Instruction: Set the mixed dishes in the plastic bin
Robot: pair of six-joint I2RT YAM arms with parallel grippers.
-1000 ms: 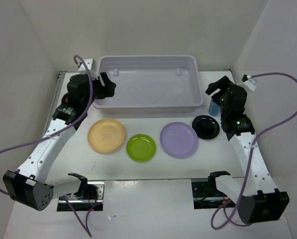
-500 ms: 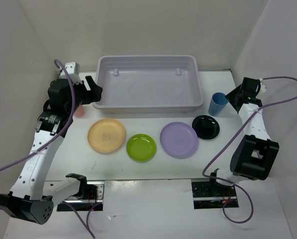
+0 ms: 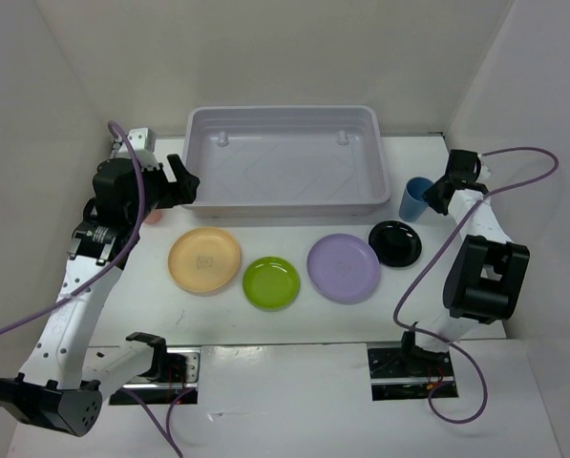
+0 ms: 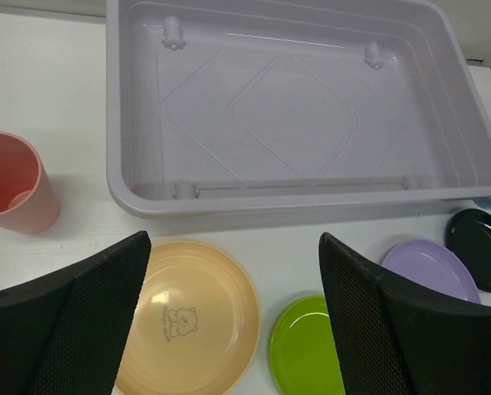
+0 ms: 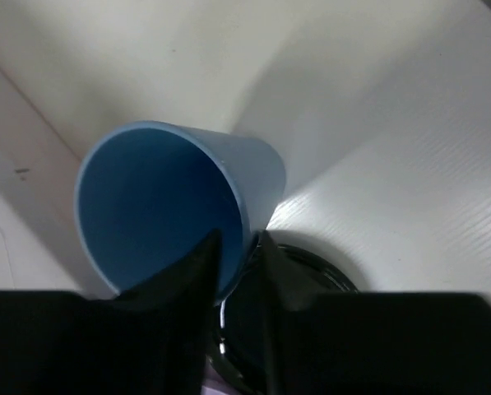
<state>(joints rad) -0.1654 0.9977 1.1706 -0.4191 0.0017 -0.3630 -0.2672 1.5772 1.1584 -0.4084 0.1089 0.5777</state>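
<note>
The coral-red cup (image 4: 11, 185) stands upright and untouched just off the left end of the plastic bin (image 3: 285, 157). The left gripper (image 4: 234, 239) hangs over the bin's near-left corner with its jaws spread wide, holding nothing.

Four plates lie in a row along the bin's near side, none overlapping: the pale orange plate (image 3: 204, 260), the lime green plate (image 3: 271, 282), the lilac plate (image 3: 343, 268) and the small black plate (image 3: 395, 243). Nothing lies inside the bin.

The blue cup (image 5: 163, 214) stands just beside the bin's right end. The right gripper (image 5: 237, 257) is closed narrow on the cup's wall, one finger inside the mouth and one outside (a rim pinch by the look of it, though how firmly it bites cannot be told).

The step in hand seems to be carrying the blue cup into the bin. To do it well:
- The pinch should sit deep enough on the wall that the cup does not swing.
- The lift should go straight up until the base clears the bin's rolled rim.
- The release should come low over the bin's floor, so the cup neither tips nor bounces.
</note>
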